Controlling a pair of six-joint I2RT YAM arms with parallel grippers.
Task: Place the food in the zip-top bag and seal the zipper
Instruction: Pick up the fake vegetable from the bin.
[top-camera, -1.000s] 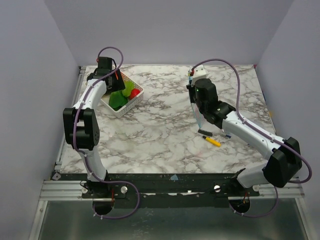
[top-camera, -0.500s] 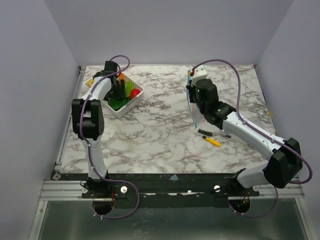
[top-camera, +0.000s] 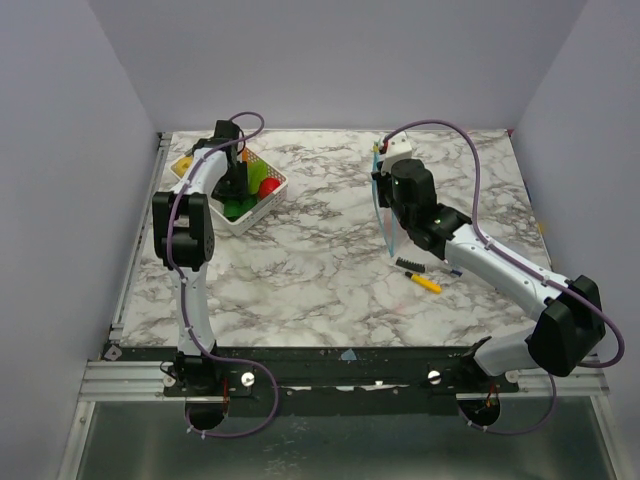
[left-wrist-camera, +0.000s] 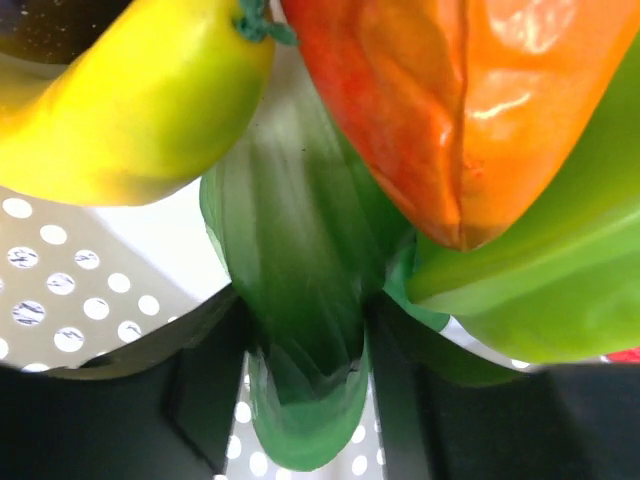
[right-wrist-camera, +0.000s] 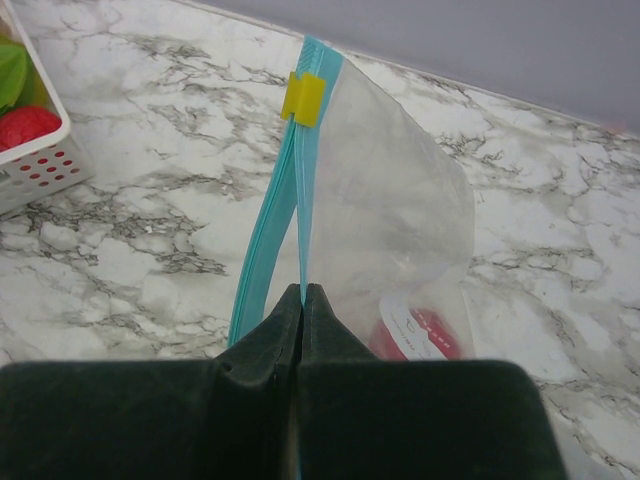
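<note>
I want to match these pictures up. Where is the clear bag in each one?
Top external: the zip-top bag is right of centre, seen edge-on.
Left wrist: not in it.
Right wrist: centre, its zipper pinched by the right gripper.
Shared landmark: the white basket, upper left from above, left edge in the right wrist view.
</note>
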